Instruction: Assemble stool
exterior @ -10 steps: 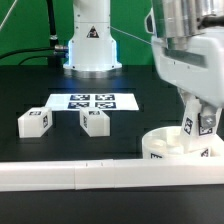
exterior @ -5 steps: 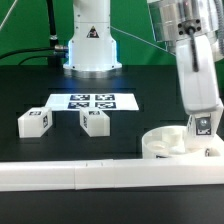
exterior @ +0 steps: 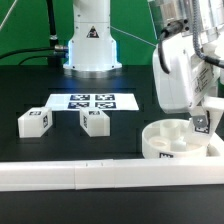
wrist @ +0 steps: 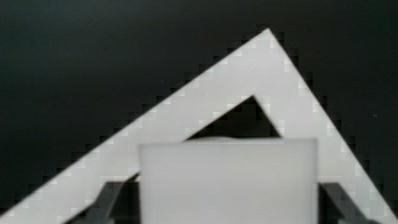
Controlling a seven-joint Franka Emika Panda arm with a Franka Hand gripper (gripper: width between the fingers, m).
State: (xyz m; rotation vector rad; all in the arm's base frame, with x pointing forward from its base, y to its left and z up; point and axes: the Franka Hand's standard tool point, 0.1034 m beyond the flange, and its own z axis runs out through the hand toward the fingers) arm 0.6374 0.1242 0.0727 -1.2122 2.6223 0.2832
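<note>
**Wrist swings round above the seat, leg still clamped**

Half a second on, the arm (exterior: 180, 70) has rolled from a straight, upright column into a bulkier pose leaning toward the exterior view's left. The held leg (exterior: 200, 122) has stayed over the seat's right side.

The gripper (wrist: 228, 200) is closed on that leg, with dark fingers (wrist: 116, 200) pressed to its two flanks. The leg is a blocky, smooth white plastic piece with a square black-and-white tag. Its long axis stands roughly upright, lower end toward the seat (exterior: 162, 150). Whether the two touch I cannot tell.

The seat is a short round white cylinder lying hollow side up beside the border rail (exterior: 80, 176). Two loose legs (exterior: 35, 121) (exterior: 95, 119) lie flat on the black table (exterior: 150, 100), just in front of the marker board (exterior: 92, 101).
</note>
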